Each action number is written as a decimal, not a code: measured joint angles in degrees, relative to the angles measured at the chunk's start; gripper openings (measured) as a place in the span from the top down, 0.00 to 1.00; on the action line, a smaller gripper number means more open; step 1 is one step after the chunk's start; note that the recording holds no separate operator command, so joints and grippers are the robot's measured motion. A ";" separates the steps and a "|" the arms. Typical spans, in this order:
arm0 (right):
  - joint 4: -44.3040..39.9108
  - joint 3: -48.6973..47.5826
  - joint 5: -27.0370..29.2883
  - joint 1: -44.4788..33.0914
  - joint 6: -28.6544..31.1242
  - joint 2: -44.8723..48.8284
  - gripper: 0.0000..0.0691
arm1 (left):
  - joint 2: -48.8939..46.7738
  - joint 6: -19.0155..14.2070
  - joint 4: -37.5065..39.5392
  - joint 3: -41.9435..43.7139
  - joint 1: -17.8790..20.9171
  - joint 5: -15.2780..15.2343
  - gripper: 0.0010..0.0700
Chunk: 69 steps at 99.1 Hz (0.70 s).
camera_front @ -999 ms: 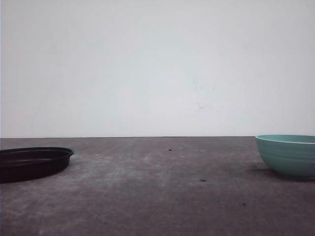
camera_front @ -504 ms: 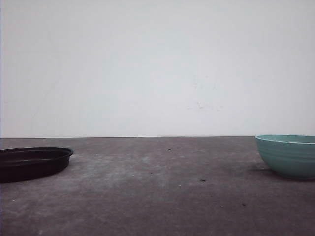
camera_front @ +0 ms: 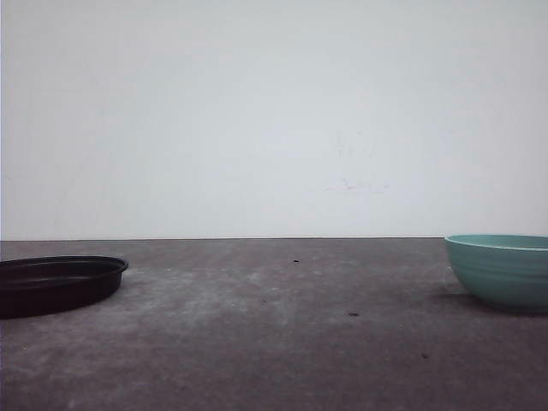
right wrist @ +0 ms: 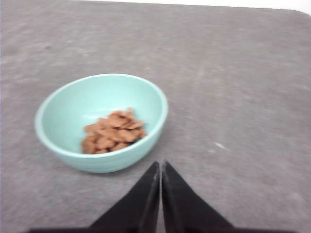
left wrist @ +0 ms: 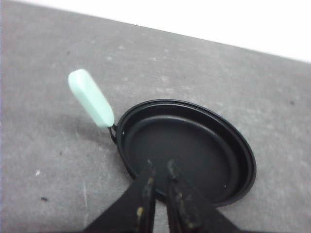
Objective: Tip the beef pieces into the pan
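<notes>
A: Where are the beef pieces (right wrist: 112,132) sitting right now?

B: They are lying heaped in the bottom of the teal bowl (right wrist: 146,133), which is resting on the table (right wrist: 233,87) just ahead of the right jaws (right wrist: 160,167). Those jaws are pressed together, tips nearly touching, and gripping nothing.

A: And the pan (left wrist: 187,150)?

B: It is sitting flat under the left jaws (left wrist: 159,167), which are hanging over its near rim. They are almost clenched, with a thin gap between the tips, and they are holding nothing either. The mint handle (left wrist: 91,98) is sticking out off to one side of them, apart from the tips. From the front, pan (camera_front: 60,282) and bowl (camera_front: 501,270) are standing well apart.

A: How am I expecting this to handle?

B: I am guessing the strips are light, loose and dry enough to slide out once the bowl is tipped. The bowl looks stiff and glossy, so probably slippery, and breakable if it is ceramic.

A: So where to take hold?

B: I am thinking the rim nearest the right jaws, one tip inside and one outside the wall, after they are spread apart. The pinch needs to be firm, since a smooth wall could twist during the tilt.
</notes>
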 joint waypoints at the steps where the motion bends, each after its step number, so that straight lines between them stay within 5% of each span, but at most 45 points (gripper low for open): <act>1: -0.02 0.00 0.17 0.00 0.15 0.00 1.00 | 0.00 -0.24 -0.02 0.00 0.00 -0.07 0.99; 23: -0.02 0.00 1.27 0.00 2.12 0.00 1.00 | 0.00 -1.99 -0.04 0.00 0.00 -0.20 0.99; 41: -0.02 0.00 1.64 0.00 2.32 0.00 1.00 | 0.00 -1.68 -0.07 -0.02 0.00 -3.93 0.99; 69: 6.78 0.50 0.13 0.00 10.97 0.00 1.00 | 0.28 -2.40 -2.19 2.19 0.00 -2.21 0.99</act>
